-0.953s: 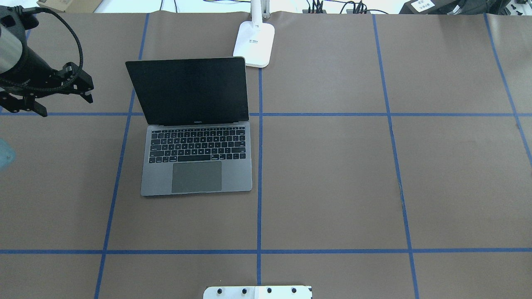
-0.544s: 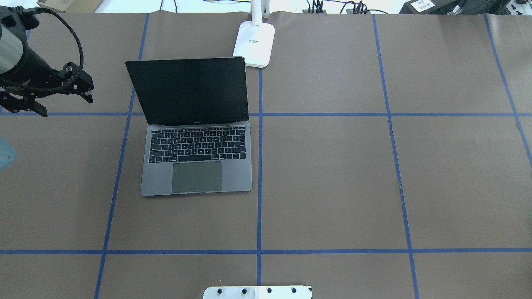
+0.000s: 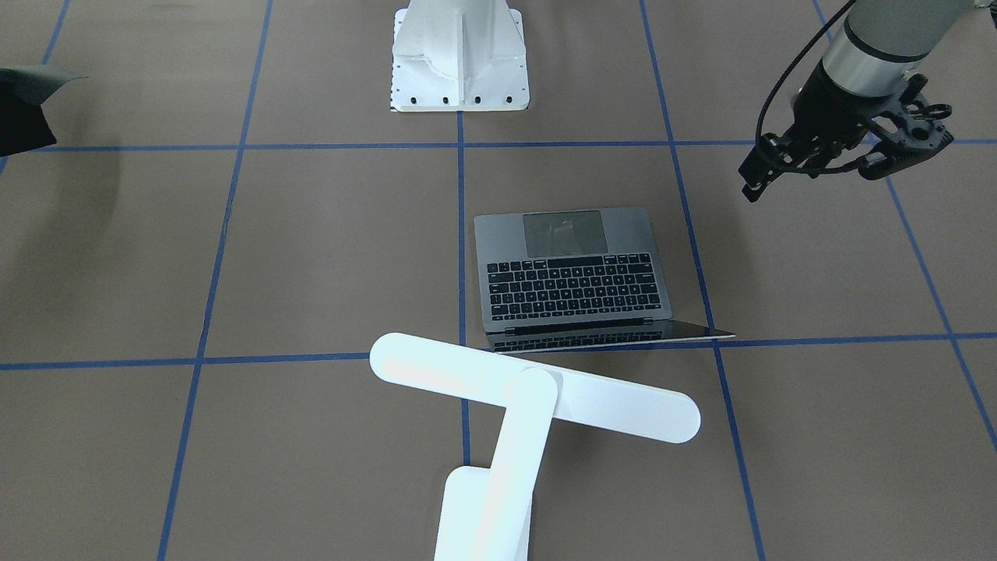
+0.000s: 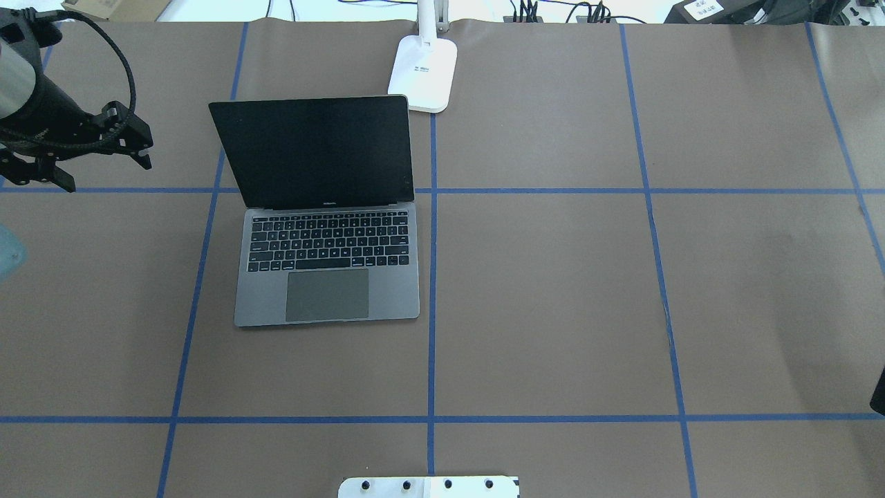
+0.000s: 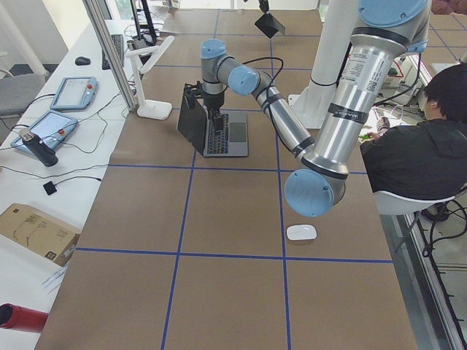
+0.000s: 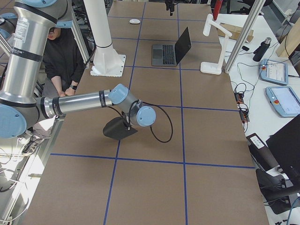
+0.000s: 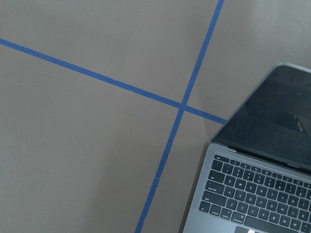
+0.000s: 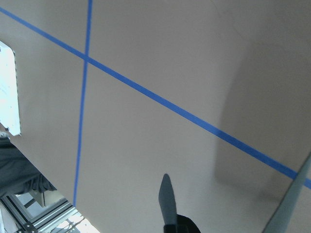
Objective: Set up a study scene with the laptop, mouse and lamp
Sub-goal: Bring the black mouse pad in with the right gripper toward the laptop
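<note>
The laptop (image 4: 325, 277) stands open on the brown table, screen dark; it also shows in the front view (image 3: 576, 265) and the left wrist view (image 7: 262, 194). The lamp's base (image 4: 423, 72) stands behind it, and its bar head (image 3: 537, 397) hangs over the laptop's back edge. The white mouse (image 5: 301, 232) lies far off at the table's left end. My left gripper (image 4: 107, 176) is open and empty, above the table left of the laptop screen. My right gripper holds a black mouse pad (image 6: 119, 129) in the air at the table's right end; one fingertip (image 8: 167, 199) shows.
The white ribbed pedestal (image 3: 459, 54) stands at the robot's side of the table. Blue tape lines (image 4: 432, 311) mark a grid. A seated person (image 5: 416, 138) is beside the table. Teach pendants (image 5: 73, 91) lie on a side table.
My left gripper has barely moved. A black edge has come in at the overhead view's right border.
</note>
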